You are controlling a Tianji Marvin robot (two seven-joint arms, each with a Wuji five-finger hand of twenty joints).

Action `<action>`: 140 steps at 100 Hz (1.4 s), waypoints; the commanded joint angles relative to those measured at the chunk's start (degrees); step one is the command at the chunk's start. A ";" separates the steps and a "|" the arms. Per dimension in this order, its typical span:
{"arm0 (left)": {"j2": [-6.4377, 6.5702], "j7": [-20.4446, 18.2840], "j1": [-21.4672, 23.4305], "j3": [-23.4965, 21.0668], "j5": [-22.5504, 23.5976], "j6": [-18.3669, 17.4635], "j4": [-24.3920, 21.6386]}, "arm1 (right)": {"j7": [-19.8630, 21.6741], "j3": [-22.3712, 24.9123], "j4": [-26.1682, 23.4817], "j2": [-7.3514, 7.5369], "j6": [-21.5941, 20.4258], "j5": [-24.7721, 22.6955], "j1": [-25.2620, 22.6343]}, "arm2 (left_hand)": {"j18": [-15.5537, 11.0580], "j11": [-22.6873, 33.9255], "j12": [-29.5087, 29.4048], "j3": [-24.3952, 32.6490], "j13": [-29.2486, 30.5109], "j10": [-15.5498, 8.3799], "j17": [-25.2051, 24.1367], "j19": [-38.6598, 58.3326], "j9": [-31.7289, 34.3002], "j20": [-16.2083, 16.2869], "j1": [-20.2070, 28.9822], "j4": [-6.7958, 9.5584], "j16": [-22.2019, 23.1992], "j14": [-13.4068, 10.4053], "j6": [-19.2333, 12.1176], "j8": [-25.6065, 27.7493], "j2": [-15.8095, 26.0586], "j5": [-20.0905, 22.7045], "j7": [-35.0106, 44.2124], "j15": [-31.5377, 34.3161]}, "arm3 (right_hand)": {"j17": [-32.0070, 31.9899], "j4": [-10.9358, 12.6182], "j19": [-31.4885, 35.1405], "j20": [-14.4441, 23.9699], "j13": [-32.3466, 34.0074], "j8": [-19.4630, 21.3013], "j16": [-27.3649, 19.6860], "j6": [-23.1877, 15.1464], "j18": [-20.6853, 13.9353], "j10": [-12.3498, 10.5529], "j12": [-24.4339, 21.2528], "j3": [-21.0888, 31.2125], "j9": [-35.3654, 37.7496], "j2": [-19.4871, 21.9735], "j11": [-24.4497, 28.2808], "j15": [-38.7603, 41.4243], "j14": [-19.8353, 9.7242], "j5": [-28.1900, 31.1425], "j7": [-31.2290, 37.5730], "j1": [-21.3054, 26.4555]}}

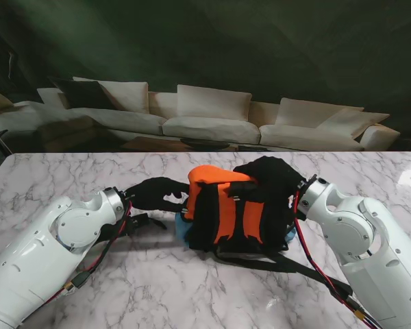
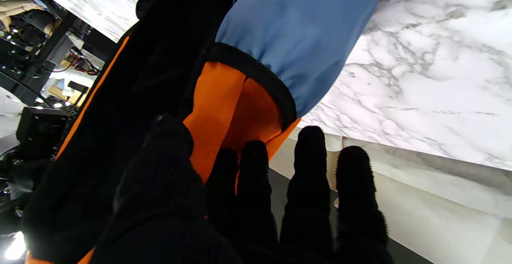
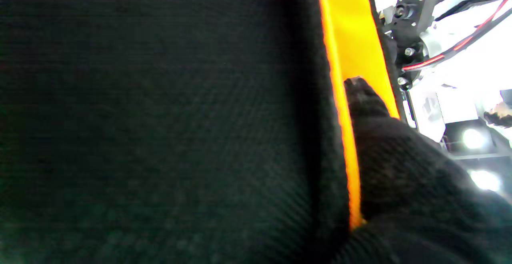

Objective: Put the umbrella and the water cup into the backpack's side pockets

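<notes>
Stand view: the orange-and-black fabric backpack [image 1: 227, 214] lies at the middle of the white marble table [image 1: 68, 175], straps toward the robot. The black-gloved left hand [image 1: 156, 193] reaches in from the left, fingers spread, touching the pack's orange edge. The black-gloved right hand [image 1: 272, 177] is at the pack's far right corner, apparently to steady it. The pack's own blue side pocket shows at its left side. No water cup is identifiable.

Left wrist view: the blue fabric is the black-rimmed side pocket itself, the pack's orange side showing behind its mouth. The left fingertips [image 2: 310, 144] lie just beside the pocket mouth, apart and gripping nothing; the thumb rests against black fabric. This placement suits holding the mouth wide.

Right wrist view: black fabric fills most of the picture, with an orange strip [image 3: 352, 48] beside one fingertip [image 3: 360, 92]. Whether the right fingers pinch the fabric cannot be determined.
</notes>
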 commanded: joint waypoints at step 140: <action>1.32 -0.62 0.30 -2.10 21.88 -2.38 -2.29 | -1.81 -0.90 1.94 -0.46 1.83 -2.53 0.59 | -0.95 -3.14 -0.18 -1.70 -3.23 7.64 -0.97 1.89 -5.03 2.05 -8.53 -0.63 1.67 0.65 0.26 1.99 8.88 -0.26 -0.53 -0.06 | -1.83 0.63 -1.04 -0.89 1.37 0.33 -0.71 -5.52 -0.42 -0.85 -0.61 2.84 -0.46 5.21 0.79 -1.84 -1.69 0.73 1.07 4.45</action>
